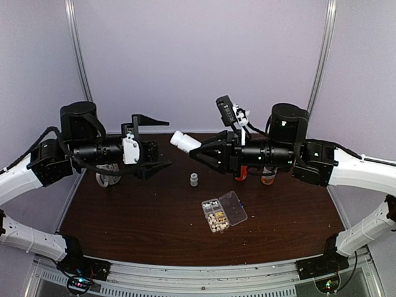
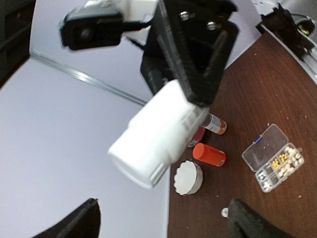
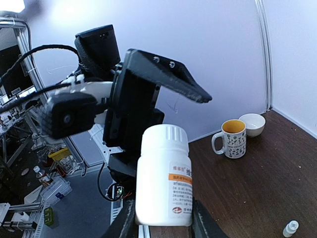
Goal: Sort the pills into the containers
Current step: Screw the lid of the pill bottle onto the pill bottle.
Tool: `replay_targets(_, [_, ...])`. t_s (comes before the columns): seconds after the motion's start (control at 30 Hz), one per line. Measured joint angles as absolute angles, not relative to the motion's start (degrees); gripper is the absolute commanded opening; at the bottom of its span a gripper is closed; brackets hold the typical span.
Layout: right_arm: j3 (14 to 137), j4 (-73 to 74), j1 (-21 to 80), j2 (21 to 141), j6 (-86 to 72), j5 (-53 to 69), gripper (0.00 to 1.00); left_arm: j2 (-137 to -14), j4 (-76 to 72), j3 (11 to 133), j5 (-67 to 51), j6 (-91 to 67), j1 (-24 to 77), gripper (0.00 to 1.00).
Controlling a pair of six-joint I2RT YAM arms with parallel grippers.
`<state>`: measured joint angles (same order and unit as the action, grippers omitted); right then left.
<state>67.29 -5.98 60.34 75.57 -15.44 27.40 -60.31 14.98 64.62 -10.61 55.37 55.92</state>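
My right gripper [image 1: 199, 151] is shut on a white pill bottle [image 1: 184, 141], held on its side above the table with its cap toward the left arm. In the right wrist view the white pill bottle [image 3: 163, 178] sits between both fingers [image 3: 124, 223]. My left gripper [image 1: 168, 143] stands open just left of the cap, touching nothing; in its own view the fingertips [image 2: 79, 220] flank the white pill bottle [image 2: 158, 134] from a distance. The clear organizer box [image 1: 224, 211] lies open at the table's centre, with cream and yellowish pills [image 1: 216, 218] in its cells.
A small grey-capped bottle [image 1: 194, 180] stands near the middle. An orange-capped bottle [image 2: 209, 154], a second bottle [image 2: 215, 124] and a white fluted cap [image 2: 188, 177] lie at the back. A mug [image 3: 233, 139] and a white bowl [image 3: 251, 124] are also on the table.
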Motion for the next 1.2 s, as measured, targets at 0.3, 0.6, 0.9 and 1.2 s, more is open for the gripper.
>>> replay_targets(0.3, [61.80,-5.15,60.34,67.20,-3.33,23.51,0.00,-59.59,18.04,70.50,-4.08,15.07,55.92,0.97])
replay_targets(0.6, [56.14,-9.82,62.17,64.34,13.93,12.80,0.00,-65.91,29.69,86.54,-11.51,-9.76,55.61,0.88])
replay_targets(0.9, [55.44,-15.27,71.11,66.57,32.99,-1.19,0.00,-71.02,33.80,86.48,-27.75,-25.41,50.74,0.83])
replay_targets(1.2, [57.76,-15.88,73.49,70.81,40.80,-6.61,0.00,-71.48,33.91,85.95,-36.56,-31.86,49.69,0.71])
